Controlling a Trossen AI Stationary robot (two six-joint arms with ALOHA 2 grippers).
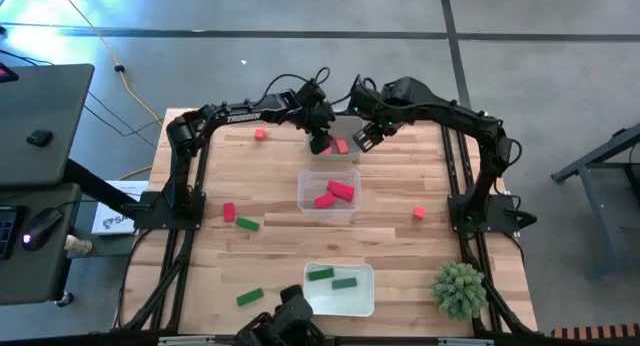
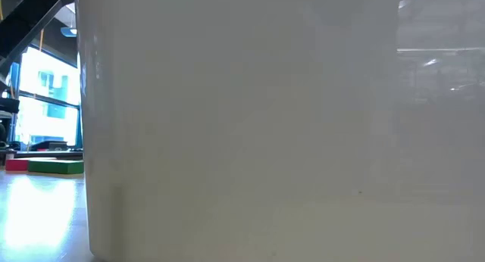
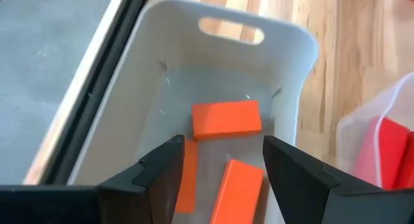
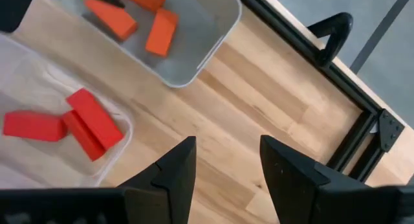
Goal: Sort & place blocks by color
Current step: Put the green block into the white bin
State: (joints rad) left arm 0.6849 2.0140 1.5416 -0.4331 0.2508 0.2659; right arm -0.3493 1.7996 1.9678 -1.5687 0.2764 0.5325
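Nearest the lens: two dark fingers (image 3: 162,175) of the left gripper (image 3: 220,172), standing apart with nothing between them. Directly below the jaws: a white handled tray (image 3: 284,62) holding three orange-red blocks (image 3: 226,118), one just beyond the fingertips, one under the gap, one part-hidden behind a finger. Read as a release position: jaws spread above the tray floor, suited to a drop rather than a set-down.

Beside it, right gripper (image 4: 226,166), likewise parted and empty, over bare table (image 4: 272,101). Off to the side of those jaws: the same white tray (image 4: 213,30), and nearer, a clear tray (image 4: 123,143) with three deep red blocks (image 4: 94,123) touching. Read as a pose in mid-move, clear of both trays.

Containers, by colour:
- White tray under the left jaws (image 1: 348,126): orange-red only.
- Clear tray (image 1: 328,211), just short of both grippers: deep red only.
- Second white tray (image 1: 340,304), well apart from both grippers: two green blocks (image 1: 320,274).

Unsorted on the table, none within reach of open jaws: orange-red cube (image 1: 260,134), red block (image 1: 229,212) beside a green bar (image 1: 247,224), orange-red cube (image 1: 418,213), green bar (image 1: 250,297). Judged roughly two-thirds sorted.
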